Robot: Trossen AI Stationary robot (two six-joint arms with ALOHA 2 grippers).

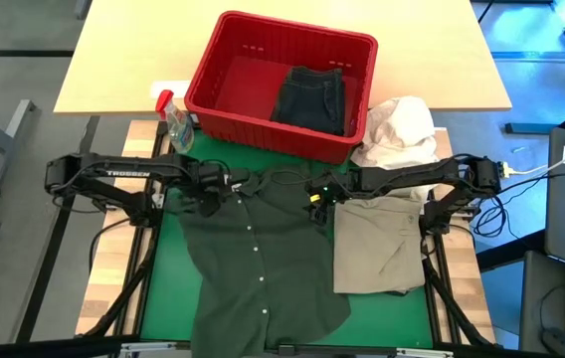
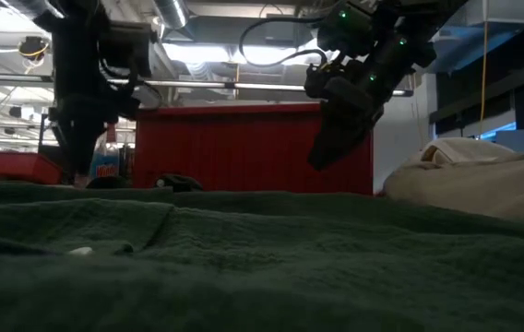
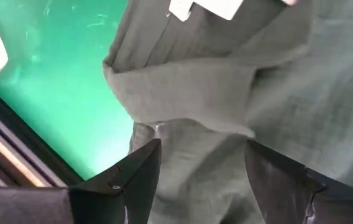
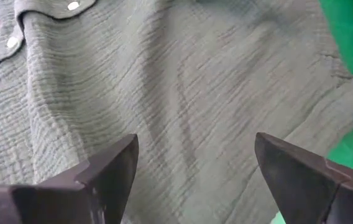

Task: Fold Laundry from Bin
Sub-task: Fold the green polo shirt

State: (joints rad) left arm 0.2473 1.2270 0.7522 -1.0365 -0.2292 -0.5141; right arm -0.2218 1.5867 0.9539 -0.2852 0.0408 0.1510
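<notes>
The dark button-up shirt [image 1: 263, 268] is spread on the green mat in front of the red bin [image 1: 281, 85]. The left gripper [image 1: 225, 185] and right gripper [image 1: 314, 191] are held spread above its shoulders, nothing pinched. Both shoulder seams should be gripped evenly before folding.

**Dark shirt spread on green mat, both tools at its top edge**

A dark buttoned shirt [image 1: 263, 264] lies flat on the green mat [image 1: 168, 249], its button line running down the middle. The left tool [image 1: 225, 183] sits over the shirt's upper left part, the right tool [image 1: 319, 191] over its upper right. A khaki garment [image 1: 380, 244] lies just beside the shirt on the right. Behind them the red bin [image 1: 225, 65] holds a folded dark garment [image 1: 310, 97]. A white bundle [image 1: 399, 129] touches the bin's right corner; a spray bottle [image 1: 175, 121] stands at its left.
</notes>
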